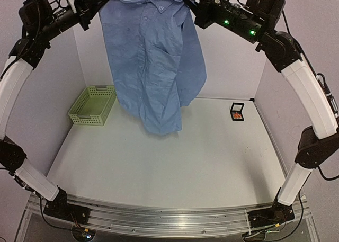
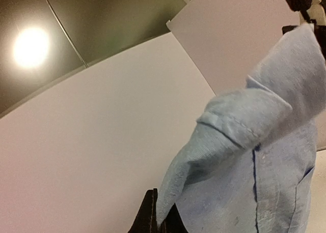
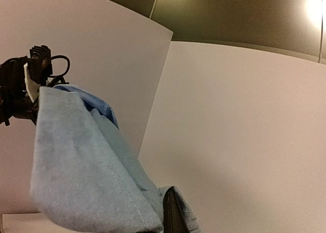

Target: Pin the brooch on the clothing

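Observation:
The clothing (image 1: 153, 62), a light blue button-up shirt, hangs in the air between both raised arms, and its hem reaches down near the table. My left gripper (image 1: 94, 8) is shut on the shirt's right shoulder. In the left wrist view a fold of fabric (image 2: 254, 182) runs down between the dark fingertips (image 2: 147, 220). My right gripper (image 1: 192, 10) is shut on the left shoulder. In the right wrist view cloth (image 3: 81, 166) wraps around its dark finger (image 3: 172, 215). The brooch (image 1: 237, 115), a tiny orange spot, lies inside a small black box frame (image 1: 238, 105) on the table at the right.
A pale green plastic basket (image 1: 92, 105) stands at the back left of the white table (image 1: 169, 162). White walls enclose the back and both sides. The other arm's wrist (image 3: 23, 85) shows at the left of the right wrist view.

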Available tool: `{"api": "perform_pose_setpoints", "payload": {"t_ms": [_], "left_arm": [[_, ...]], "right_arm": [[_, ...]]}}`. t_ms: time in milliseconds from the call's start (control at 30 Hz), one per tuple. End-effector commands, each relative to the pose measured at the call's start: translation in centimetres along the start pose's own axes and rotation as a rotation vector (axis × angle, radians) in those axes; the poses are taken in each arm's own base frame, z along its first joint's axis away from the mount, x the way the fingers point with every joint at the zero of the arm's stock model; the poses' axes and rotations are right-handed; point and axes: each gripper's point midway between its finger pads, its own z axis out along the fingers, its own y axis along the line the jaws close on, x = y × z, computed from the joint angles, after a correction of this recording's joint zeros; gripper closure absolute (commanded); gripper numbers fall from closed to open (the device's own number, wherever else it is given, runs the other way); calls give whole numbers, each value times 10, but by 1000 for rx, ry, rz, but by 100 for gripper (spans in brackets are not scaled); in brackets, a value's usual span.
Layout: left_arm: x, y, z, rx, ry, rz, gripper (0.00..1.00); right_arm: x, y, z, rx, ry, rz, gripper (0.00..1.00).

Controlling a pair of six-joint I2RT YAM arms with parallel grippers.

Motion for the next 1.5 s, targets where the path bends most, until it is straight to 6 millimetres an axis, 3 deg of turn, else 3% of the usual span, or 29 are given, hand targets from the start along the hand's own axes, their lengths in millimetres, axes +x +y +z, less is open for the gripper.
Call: {"api": "perform_pose_setpoints", "payload": {"t_ms": [0, 167, 233, 333, 400, 500, 600, 700, 800, 867, 967, 1067, 1167, 1267, 1333, 1467], "left_arm": [[-23, -21, -4, -10, -20, 67, 100], [-54, 1, -11, -108, -32, 103, 100], [-55, -8, -20, -75, -18, 79, 100], [-42, -44, -39, 42, 23, -15, 100], [-41, -57, -54, 79, 30, -56, 100], [-58, -56, -72, 69, 22, -69, 100], [-73, -59, -91, 83, 23, -90, 100], [-66, -75, -105, 133, 73, -132, 100], [-50, -80, -115, 121, 136, -160, 100], [-37, -76, -114, 78, 179, -181, 100], [-3, -66, -98, 5, 284, -259, 100], [64, -72, -68, -26, 451, -366, 100], [133, -83, -40, -45, 607, -449, 100], [191, -94, -21, -47, 717, -514, 100], [236, -102, -14, -49, 796, -567, 100], [341, -130, -6, -27, 955, -672, 100]], "right_arm": [[-31, 14, 0, -67, -121, -36, 100], [-65, 2, -20, -13, -184, -53, 100], [-72, 10, -32, -39, -191, -57, 100], [-67, 52, -46, -181, -178, -52, 100], [-62, 82, -55, -250, -145, -64, 100], [-63, 114, -69, -325, -99, -48, 100], [-81, 139, -89, -373, -106, -15, 100], [-89, 146, -102, -342, -84, 13, 100], [-66, 151, -100, -290, 21, 25, 100], [-55, 141, -96, -218, 71, 62, 100], [-47, 102, -93, 0, 132, 70, 100], [-7, 50, -87, 261, 259, 6, 100], [63, 6, -73, 330, 364, 61, 100], [181, -22, -57, 350, 585, 51, 100], [257, -43, -47, 329, 703, 138, 100], [365, -98, -37, 391, 860, 209, 100]]}}
